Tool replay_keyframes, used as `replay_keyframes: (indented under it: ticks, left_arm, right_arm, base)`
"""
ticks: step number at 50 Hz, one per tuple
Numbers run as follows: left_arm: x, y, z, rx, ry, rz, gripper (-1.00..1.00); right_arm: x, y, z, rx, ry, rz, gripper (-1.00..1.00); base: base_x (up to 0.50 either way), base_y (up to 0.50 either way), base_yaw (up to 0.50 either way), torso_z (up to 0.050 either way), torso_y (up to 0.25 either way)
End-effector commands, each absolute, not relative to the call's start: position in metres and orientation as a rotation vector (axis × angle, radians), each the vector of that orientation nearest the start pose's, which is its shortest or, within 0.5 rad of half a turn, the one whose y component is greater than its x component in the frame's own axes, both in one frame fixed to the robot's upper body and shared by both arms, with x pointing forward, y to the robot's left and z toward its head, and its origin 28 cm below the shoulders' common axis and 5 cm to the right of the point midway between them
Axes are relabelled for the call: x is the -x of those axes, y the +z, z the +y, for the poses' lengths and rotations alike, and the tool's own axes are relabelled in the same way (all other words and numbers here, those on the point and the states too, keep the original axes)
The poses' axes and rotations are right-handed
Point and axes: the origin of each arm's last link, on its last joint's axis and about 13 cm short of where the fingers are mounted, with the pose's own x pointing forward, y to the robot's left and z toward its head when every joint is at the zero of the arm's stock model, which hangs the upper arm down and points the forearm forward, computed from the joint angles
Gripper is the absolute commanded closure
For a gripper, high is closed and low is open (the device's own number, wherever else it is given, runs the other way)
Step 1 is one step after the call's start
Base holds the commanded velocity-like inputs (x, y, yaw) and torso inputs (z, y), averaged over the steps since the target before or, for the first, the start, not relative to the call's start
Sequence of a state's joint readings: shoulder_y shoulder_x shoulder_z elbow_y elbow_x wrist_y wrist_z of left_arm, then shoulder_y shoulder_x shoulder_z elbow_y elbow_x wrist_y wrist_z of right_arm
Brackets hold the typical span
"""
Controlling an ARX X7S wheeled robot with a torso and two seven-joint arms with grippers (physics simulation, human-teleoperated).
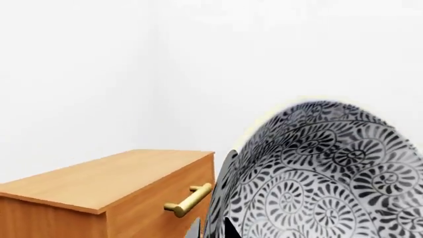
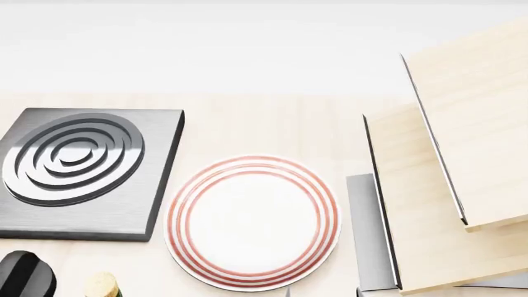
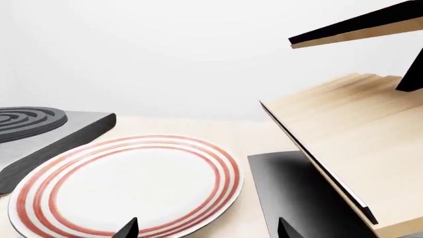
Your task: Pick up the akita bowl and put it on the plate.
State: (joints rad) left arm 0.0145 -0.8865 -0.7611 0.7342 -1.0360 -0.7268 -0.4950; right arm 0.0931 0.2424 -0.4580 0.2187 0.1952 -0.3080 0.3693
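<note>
Filling the left gripper's (image 1: 210,229) view, akita bowl (image 1: 324,173).

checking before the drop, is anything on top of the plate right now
Nothing lies on the plate: its white centre and red rings show bare in the head and right wrist views. Only its near edge is cut off by the frame.

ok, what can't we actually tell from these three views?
- Left end effector: only its two tips show at the left wrist view's lower edge, one on each side of the akita bowl's rim; the bowl fills the corner and is cut off by the edges.
- Bowl versus plate: no view shows both.
- Right end effector: only two tips show at the right wrist view's lower edge.
- Dark object beside the stove burner: cropped in the head view.
</note>
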Motion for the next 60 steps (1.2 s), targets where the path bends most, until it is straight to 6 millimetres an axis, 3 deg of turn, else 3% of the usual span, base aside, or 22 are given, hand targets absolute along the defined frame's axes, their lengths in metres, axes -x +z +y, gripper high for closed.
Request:
replay_keyframes:
  ticks: [1, 10, 34, 49, 60]
  left_arm:
    - [-0.167, 0.269, 0.359, -0.064, 0.425, -0.492, 1.0]
    - [-0.198, 0.275, 0.355, -0.105, 0.42, -0.523, 1.0]
    - [-0.273, 0.283, 0.311, 0.107, 0.155, -0.57, 1.0]
    - [-0.318, 0.29, 0.291, 0.196, 0.097, -0.555, 1.0]
    - [-0.347, 0.313, 0.275, 0.237, 0.063, -0.573, 1.0]
  right_arm:
    - [-0.212, -0.009, -0.078, 0.036, 0.038, -0.091, -1.0]
    - [-0.212, -0.011, -0.078, 0.036, 0.039, -0.085, -1.0]
    - [-0.214, -0.017, -0.079, 0.039, 0.034, -0.071, -1.0]
    - [-0.214, -0.019, -0.078, 0.035, 0.046, -0.061, -1.0]
    - [-0.215, -0.021, -0.078, 0.035, 0.047, -0.055, -1.0]
  base:
    - [0.0, 0.0, 0.0, 0.0, 0.0]
    - [0.0, 0.0, 0.0, 0.0, 0.0]
    - [0.0, 0.0, 0.0, 0.0, 0.0]
    - [0.0, 0.0, 0.0, 0.0, 0.001]
    - [0.0, 0.0, 0.0, 0.0, 0.001]
